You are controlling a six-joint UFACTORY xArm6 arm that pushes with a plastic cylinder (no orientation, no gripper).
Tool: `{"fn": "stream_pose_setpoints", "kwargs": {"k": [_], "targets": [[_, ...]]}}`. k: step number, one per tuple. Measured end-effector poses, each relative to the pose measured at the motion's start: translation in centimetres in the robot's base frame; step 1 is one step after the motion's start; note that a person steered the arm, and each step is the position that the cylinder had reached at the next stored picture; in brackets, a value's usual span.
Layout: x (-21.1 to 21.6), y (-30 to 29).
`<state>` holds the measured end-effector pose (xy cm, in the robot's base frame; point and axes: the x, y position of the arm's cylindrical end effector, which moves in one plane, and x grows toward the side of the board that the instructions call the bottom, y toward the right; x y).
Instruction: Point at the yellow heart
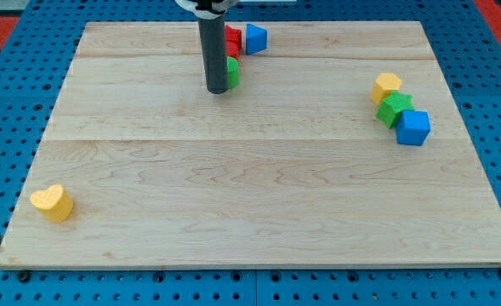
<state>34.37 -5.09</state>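
The yellow heart [52,202] lies near the bottom-left corner of the wooden board [250,170]. My tip [217,89] stands near the view's top, left of centre, far from the heart, up and to its right. The rod hides part of a green block [232,73] just to the tip's right; a red block [232,39] sits above that, partly hidden too.
A blue block [255,38] sits at the top next to the red one. At the right, a yellow block [386,87], a green block [395,110] and a blue cube [412,127] form a diagonal row. Blue pegboard surrounds the board.
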Motion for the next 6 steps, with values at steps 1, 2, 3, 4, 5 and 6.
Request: {"fn": "stream_pose_setpoints", "kwargs": {"k": [1,2,3,4,5,6], "targets": [[0.3,0.0],[8.6,-0.2],[18.5,-1.9],[24.0,-8.6],[25.0,-17.8],[25.0,-19.0]]}}
